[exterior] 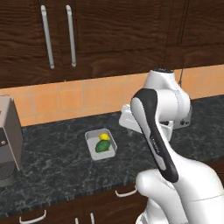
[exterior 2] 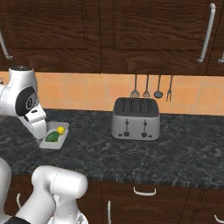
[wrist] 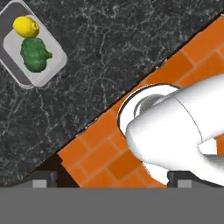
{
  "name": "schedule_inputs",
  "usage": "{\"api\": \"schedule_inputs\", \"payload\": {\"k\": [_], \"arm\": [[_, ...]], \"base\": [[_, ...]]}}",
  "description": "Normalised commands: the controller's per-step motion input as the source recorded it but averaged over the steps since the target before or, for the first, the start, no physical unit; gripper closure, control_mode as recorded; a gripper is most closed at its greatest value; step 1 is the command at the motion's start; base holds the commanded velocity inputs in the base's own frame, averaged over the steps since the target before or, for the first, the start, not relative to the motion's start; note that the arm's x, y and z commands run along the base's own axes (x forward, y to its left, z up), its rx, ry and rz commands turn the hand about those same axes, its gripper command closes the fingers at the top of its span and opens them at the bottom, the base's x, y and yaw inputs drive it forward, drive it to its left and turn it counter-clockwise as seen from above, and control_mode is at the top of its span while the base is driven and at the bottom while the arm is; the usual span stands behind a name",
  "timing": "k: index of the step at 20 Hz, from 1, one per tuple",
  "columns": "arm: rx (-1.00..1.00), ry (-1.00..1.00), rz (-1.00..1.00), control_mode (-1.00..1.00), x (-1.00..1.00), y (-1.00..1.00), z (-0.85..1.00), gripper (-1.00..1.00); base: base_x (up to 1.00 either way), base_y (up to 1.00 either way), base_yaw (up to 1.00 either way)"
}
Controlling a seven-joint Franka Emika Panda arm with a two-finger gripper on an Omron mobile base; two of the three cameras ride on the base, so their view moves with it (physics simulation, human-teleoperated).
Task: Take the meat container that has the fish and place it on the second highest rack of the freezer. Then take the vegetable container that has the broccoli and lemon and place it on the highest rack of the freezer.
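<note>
**Veg tray on counter, arm folded above it**

Vegetable container [exterior: 101,145] sits flat on the dark marble counter [exterior: 57,162], left of the arm, well apart from the wall. Broccoli [exterior: 102,147] lies at its near end, lemon [exterior: 104,136] touching it on the far side. In the hand view the tray [wrist: 33,46] sits upper left, nothing gripping it.

Gripper [wrist: 112,178]: fingertips barely poke up at the bottom edge, far apart, nothing between them; the arm's own white link blocks the middle. Looks spread.

Toaster [exterior 2: 135,118] stands to the right on the counter, utensils [exterior 2: 152,87] hanging on the orange tile wall behind it. Grey appliance [exterior: 8,140] at the far left.
</note>
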Motion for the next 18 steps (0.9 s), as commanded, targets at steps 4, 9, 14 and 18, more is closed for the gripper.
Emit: {"api": "schedule_inputs", "payload": {"k": [4,9,14,18], "arm": [[0.0,0.0,-0.14,-1.0,0.82,0.41,-0.95,-1.0],[-0.06,0.0,-0.17,-1.0,0.74,0.54,-0.76,-1.0],[-0.05,0.01,-0.14,-1.0,0.65,0.3,-0.59,-1.0],[-0.02,0.03,-0.11,-1.0,0.62,0.12,-0.52,-1.0]], "base": [[0.0,0.0,0.0],[0.0,0.0,0.0],[0.0,0.0,0.0],[0.0,0.0,0.0]]}}
